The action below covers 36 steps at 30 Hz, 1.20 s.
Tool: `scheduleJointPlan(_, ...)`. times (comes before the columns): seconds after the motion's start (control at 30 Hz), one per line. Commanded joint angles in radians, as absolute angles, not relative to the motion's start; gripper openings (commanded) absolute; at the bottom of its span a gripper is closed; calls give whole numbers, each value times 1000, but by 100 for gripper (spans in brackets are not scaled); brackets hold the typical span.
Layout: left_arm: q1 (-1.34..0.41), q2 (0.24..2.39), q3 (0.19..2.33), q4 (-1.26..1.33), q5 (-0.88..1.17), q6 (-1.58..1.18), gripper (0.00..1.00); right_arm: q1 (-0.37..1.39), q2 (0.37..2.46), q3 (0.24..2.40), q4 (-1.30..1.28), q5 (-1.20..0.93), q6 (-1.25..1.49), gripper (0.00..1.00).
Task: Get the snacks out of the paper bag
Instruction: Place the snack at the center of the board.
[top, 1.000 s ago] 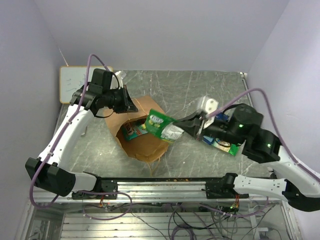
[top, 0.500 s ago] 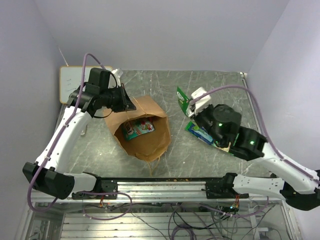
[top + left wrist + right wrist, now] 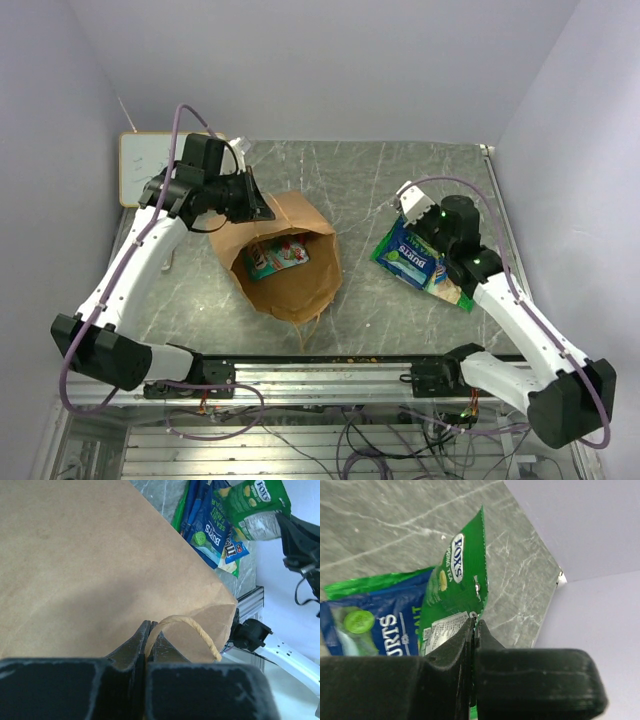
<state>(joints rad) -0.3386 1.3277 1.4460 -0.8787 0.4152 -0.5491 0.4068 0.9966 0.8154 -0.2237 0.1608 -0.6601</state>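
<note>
The brown paper bag lies open in the middle of the table, with a red and teal snack inside its mouth. My left gripper is shut on the bag's twisted handle at the bag's rim. My right gripper is shut on the edge of a green snack packet, held just above a blue packet and other packets lying at the right. In the left wrist view the green packet hangs over the blue one.
A small white whiteboard lies at the back left corner. Another green packet pokes out under the blue one. The table's right edge and the purple walls are close by.
My right gripper pulled the green packet out of the bag's mouth and carried it right, over the pile of packets. My left gripper kept its hold on the bag's handle.
</note>
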Motion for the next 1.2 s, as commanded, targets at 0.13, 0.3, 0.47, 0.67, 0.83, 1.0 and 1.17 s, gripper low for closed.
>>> scheduleJointPlan(0.13, -333, 1352, 1463, -855, 487, -486, 7, 184, 1046, 742, 75, -255, -890, 0)
scheduleJointPlan(0.3, -332, 1348, 1446, -846, 516, -479, 7, 143, 1113, 769, 85, -327, -917, 0)
scheduleJointPlan(0.47, -333, 1360, 1442, -835, 521, -480, 7, 136, 1106, 746, 20, -392, -969, 0)
scheduleJointPlan(0.67, -332, 1364, 1412, -799, 547, -499, 7, 135, 1076, 704, -144, -438, -1134, 0)
scheduleJointPlan(0.83, -331, 1365, 1405, -794, 551, -505, 7, 135, 1004, 598, -167, -379, -1147, 0)
scheduleJointPlan(1.0, -332, 1376, 1405, -792, 571, -508, 7, 135, 975, 547, -187, -373, -1138, 0)
scheduleJointPlan(1.17, -331, 1379, 1398, -782, 584, -519, 7, 135, 968, 522, -246, -415, -1173, 0)
